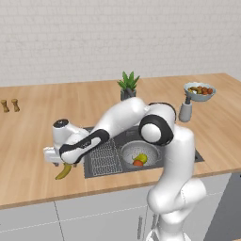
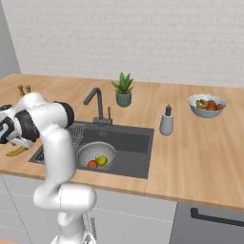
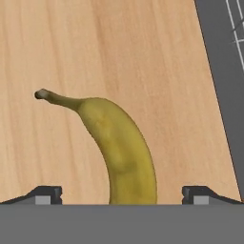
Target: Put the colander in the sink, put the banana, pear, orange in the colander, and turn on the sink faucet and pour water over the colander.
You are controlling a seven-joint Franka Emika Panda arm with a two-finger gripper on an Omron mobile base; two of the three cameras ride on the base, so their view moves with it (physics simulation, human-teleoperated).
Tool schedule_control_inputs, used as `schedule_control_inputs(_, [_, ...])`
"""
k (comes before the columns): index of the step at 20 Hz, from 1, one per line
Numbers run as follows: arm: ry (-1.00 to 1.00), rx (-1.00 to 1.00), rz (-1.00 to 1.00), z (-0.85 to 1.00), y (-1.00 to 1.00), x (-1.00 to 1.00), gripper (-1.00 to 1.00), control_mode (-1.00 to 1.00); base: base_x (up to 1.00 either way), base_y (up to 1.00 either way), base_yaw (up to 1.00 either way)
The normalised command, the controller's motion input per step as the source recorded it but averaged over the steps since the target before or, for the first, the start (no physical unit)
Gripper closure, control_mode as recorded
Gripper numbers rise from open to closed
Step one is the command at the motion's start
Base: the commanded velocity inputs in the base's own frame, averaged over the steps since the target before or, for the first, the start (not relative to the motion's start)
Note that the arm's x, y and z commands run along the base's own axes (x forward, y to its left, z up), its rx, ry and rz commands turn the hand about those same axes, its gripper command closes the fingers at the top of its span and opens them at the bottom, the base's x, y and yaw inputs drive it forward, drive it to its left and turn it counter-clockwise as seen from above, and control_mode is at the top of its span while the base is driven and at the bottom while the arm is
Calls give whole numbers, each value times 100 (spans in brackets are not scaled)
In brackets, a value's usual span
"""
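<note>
The banana (image 3: pixel 119 147) lies flat on the wooden counter just left of the sink (image 1: pixel 186 153), also seen as banana (image 1: pixel 63 172) and banana (image 2: pixel 16 151). My gripper (image 3: pixel 122 195) hangs directly over it, open, one dark fingertip (image 3: pixel 47 194) on each side and neither touching the fruit. In the left base view the gripper (image 1: pixel 57 162) is at the end of the arm stretched left. The colander (image 2: pixel 96 156) sits in the sink basin (image 2: pixel 128 143) with the pear (image 2: pixel 101 160) and the orange (image 2: pixel 92 164) inside. The sink faucet (image 2: pixel 97 102) stands behind the basin with no stream showing.
A wire rack (image 1: pixel 104 157) covers the sink's left side, close to the banana. Behind the sink stand a potted plant (image 2: pixel 123 90) and a soap dispenser (image 2: pixel 166 121). A pale blue fruit bowl (image 2: pixel 207 105) is at the far right. Two small shakers (image 1: pixel 9 105) stand far left.
</note>
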Motion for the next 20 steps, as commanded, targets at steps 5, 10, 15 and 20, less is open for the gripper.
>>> schedule_control_inputs(5, [3, -2, 0, -24, -1, 6, -100, -100, 0, 0, 0])
schedule_control_inputs(10, [0, 0, 0, -26, -4, 0, -100, -100, 0, 0, 0])
schedule_control_inputs(15, [0, 0, 0, -25, -2, 0, 100, -100, 0, 0, 0])
schedule_control_inputs(20, [0, 0, 0, -18, -27, 0, 100, -100, 0, 0, 0])
